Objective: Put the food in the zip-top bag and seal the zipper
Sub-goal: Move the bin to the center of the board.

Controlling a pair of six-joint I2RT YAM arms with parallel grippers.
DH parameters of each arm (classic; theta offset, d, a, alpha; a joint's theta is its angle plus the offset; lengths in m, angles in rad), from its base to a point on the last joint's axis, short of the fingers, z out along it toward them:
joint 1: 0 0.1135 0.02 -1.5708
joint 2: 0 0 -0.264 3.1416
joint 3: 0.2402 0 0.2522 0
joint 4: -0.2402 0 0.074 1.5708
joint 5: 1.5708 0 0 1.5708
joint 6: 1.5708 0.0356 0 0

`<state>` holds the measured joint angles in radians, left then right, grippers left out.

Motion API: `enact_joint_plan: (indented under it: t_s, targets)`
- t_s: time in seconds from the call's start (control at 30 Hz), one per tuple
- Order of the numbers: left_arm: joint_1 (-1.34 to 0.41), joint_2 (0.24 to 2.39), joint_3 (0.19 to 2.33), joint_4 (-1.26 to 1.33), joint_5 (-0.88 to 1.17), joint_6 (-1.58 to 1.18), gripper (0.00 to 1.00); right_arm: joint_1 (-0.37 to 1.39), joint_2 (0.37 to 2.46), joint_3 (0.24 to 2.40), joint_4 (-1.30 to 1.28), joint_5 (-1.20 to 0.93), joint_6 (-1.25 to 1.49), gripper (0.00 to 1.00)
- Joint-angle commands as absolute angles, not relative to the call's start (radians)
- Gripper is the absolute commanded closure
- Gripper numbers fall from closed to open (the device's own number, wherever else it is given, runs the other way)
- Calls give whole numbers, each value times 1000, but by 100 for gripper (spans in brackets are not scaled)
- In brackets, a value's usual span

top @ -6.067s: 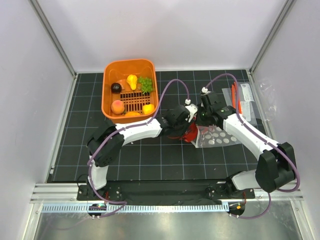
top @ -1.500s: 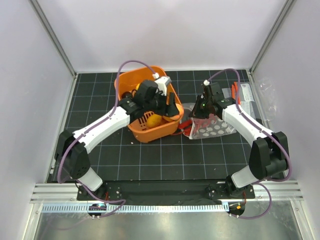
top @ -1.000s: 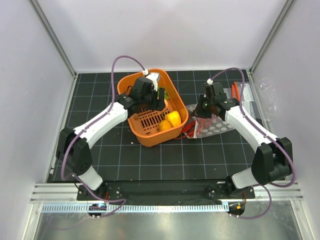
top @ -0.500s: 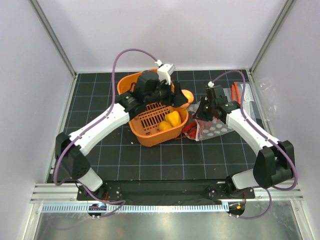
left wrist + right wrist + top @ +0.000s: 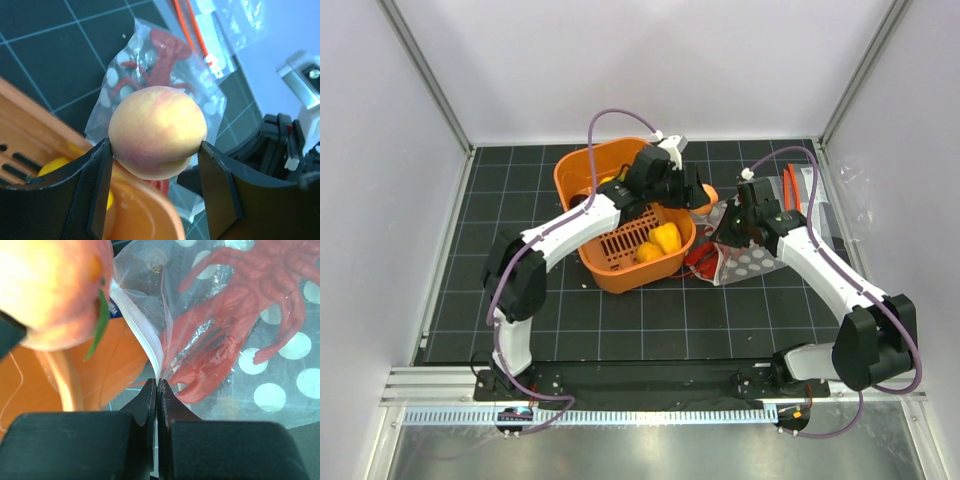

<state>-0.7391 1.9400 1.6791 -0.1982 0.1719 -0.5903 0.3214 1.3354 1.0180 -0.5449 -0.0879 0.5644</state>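
- Left gripper (image 5: 155, 150) is clamping the peach (image 5: 157, 130) between its two black fingers, jaws standing about half open around the fruit's width.
- In the top view the left gripper (image 5: 692, 190) is hanging over the far right rim of the orange basket (image 5: 565, 190), with the peach (image 5: 705, 195) sticking out towards the right gripper.
- Right gripper (image 5: 157, 385) is pinched fully closed on the white zipper (image 5: 140, 332), holding the mouth edge of the zip-top bag (image 5: 280, 365) up.
- The bag (image 5: 755, 262) is trailing down from the right gripper (image 5: 732, 222) onto the mat, on the near side of the fingers.
- The lobster (image 5: 235, 305) is lying inside the bag just beyond the right fingertips; it is also showing through the dotted plastic below the peach in the left wrist view (image 5: 160, 47).
- The peach is sitting right beside the bag mouth; I cannot tell whether they are touching.
- A yellow toy food (image 5: 665, 237) is lying in the basket below the left gripper.
- Flat clear packets (image 5: 810, 195) with an orange-red strip are lying on the mat beyond the right gripper.
- The surface is a black mat (image 5: 490, 200) with a pale grid.
- White walls with aluminium corner posts are enclosing the table on three sides.
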Motion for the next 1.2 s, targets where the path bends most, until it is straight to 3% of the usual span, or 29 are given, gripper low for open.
enact_joint_plan:
  t_s: [0.0, 0.43, 0.6, 0.93, 1.17]
  targets:
    - [-710, 1865, 1617, -192, 71, -610, 98, 321, 1298, 1017, -509, -72, 584, 99]
    - [-539, 1654, 1376, -471, -146, -479, 100, 321, 1301, 1017, -502, -55, 581, 99]
    - [-474, 1658, 1431, -540, -196, -352, 100, 321, 1305, 1025, -502, -57, 581, 99]
    - [-601, 1666, 1626, -545, 63, -340, 99, 321, 1301, 1038, -515, -61, 586, 99]
    - [-701, 1678, 1566, -448, 202, -443, 99, 321, 1309, 1081, -540, -51, 609, 99]
